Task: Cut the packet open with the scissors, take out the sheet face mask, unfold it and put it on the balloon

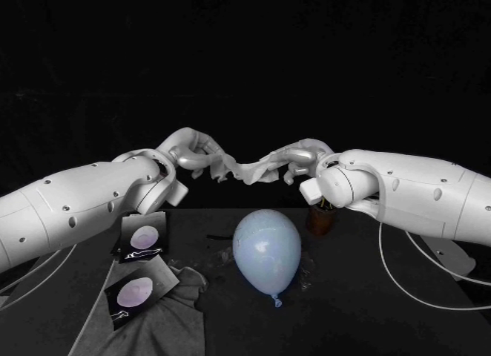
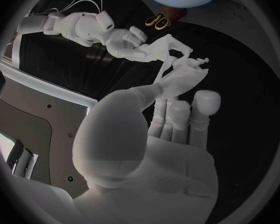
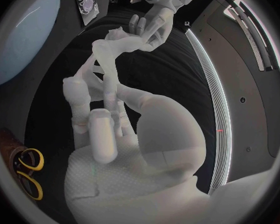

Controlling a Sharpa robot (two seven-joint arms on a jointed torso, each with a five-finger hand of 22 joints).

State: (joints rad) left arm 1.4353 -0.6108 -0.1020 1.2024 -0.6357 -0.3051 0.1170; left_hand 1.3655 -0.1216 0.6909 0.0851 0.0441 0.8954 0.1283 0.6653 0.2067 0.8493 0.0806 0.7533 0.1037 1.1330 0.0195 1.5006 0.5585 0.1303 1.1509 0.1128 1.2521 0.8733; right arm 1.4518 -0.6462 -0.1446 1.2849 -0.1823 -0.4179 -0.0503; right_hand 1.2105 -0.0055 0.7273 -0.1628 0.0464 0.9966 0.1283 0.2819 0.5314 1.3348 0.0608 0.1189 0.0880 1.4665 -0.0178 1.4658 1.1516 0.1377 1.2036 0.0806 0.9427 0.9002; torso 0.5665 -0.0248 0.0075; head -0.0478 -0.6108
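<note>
A white sheet face mask [image 1: 243, 169] hangs crumpled in the air between my two hands, above the far part of the table. My left hand [image 1: 192, 154] pinches its left end and my right hand [image 1: 299, 157] pinches its right end. In the left wrist view the mask [image 2: 177, 69] stretches from my left hand [image 2: 171, 109] to the right hand [image 2: 124, 41]. The right wrist view has the mask [image 3: 109, 52] running from my right hand [image 3: 105, 114] to the left hand [image 3: 154, 21]. A pale blue balloon [image 1: 267, 249] lies on the table below. Yellow-handled scissors [image 3: 29, 174] stand in a brown holder [image 1: 322, 219].
Two dark mask packets [image 1: 144, 237] [image 1: 136, 293] lie at the left, the nearer one on a grey cloth [image 1: 160, 315]. White cables [image 1: 417, 285] trail on the right side of the table.
</note>
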